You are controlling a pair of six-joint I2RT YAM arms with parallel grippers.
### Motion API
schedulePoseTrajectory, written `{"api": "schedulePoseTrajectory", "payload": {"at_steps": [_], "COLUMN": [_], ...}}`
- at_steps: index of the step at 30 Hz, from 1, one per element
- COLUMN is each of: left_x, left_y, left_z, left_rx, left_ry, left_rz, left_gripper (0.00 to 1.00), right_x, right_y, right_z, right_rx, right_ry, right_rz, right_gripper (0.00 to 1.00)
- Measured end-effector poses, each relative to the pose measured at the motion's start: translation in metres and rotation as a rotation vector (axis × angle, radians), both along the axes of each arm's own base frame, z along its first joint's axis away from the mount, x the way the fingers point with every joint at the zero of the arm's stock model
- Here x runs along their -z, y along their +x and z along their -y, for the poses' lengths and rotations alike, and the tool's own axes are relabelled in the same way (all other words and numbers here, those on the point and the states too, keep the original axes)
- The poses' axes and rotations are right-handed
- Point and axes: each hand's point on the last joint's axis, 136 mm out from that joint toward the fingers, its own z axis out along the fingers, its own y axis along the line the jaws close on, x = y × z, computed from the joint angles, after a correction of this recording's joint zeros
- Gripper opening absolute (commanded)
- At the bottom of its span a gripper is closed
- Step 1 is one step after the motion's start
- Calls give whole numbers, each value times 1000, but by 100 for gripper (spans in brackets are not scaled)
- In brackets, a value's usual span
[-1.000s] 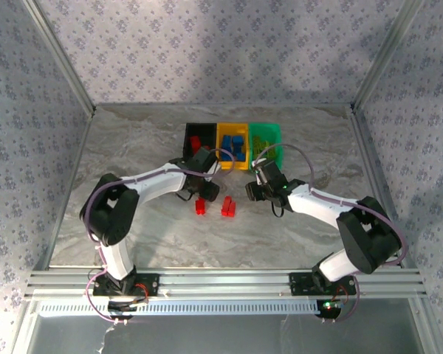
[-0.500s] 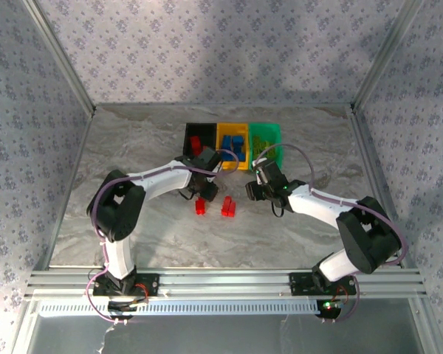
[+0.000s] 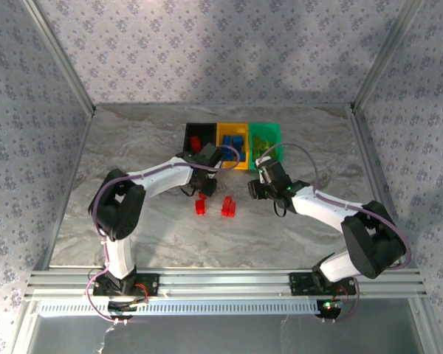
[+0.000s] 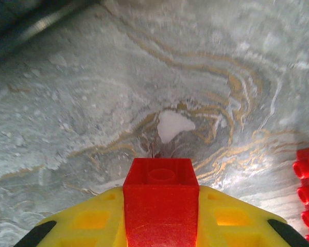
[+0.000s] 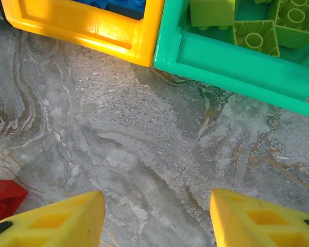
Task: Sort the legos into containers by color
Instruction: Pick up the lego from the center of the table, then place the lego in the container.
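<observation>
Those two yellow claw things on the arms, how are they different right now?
The left gripper is shut on a red brick; the right gripper is open and empty. The left gripper hangs near the black bin; the right gripper faces the fronts of the orange-yellow bin and the green bin. Both have yellow fingers and sit above the marbled table.

My two arms: white shells, black joints, yellow pincer tips.
L arm [image 3: 159,175] & R arm [image 3: 321,203]: white links w/ chunky black housings behind each pincer, thin purplish cable [image 3: 299,150] running back from it. L pincer [image 3: 207,156] fingers [image 4: 87,222] are yellow plastic w/ square recesses, black trim at outer corners. R pincer [image 3: 255,190] fingers [image 5: 257,218] look the same.
</observation>
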Motion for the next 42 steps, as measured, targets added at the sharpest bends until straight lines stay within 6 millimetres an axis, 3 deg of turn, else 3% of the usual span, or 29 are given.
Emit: {"api": "schedulePoseTrajectory", "payload": {"at_steps": [7, 11, 14, 17, 21, 25, 29, 34, 38, 42], "left_x": [-58, -95, -112, -116, -104, -98, -101, -95, -83, -72], "left_y": [41, 69, 94, 125, 154, 170, 170, 159, 122, 74], "left_z": [8, 4, -2, -11, -25, -27, -22, -17, -23, -27], "left_rx": [-42, -96, -144, -201, -254, -273, -272, -263, -238, -191], "left_ry": [4, 17, 25, 36, 65, 73, 51, 22, 21, 11], "left_rz": [165, 279, 327, 357, 349, 341, 336, 303, 250, 206], "left_gripper": [23, 22, 22, 23, 29, 53, 73, 75, 76, 76], "right_x": [2, 2, 1, 1, 0, 0, 0, 0, 0, 0], "right_y": [-1, 0, 1, 1, 1, 2, 1, 1, 1, 2], "right_z": [5, 4, 4, 4, 4, 4, 4, 4, 4, 4], "right_rx": [9, 10, 10, 10, 10, 10, 11, 11, 11, 11], "right_ry": [-3, 0, 2, 3, 4, 5, 5, 4, 4, 4], "right_rz": [-4, 0, 5, 6, 8, 8, 8, 8, 8, 8], "right_gripper": [58, 58, 58, 58, 58, 58, 58, 59, 59, 59]}}
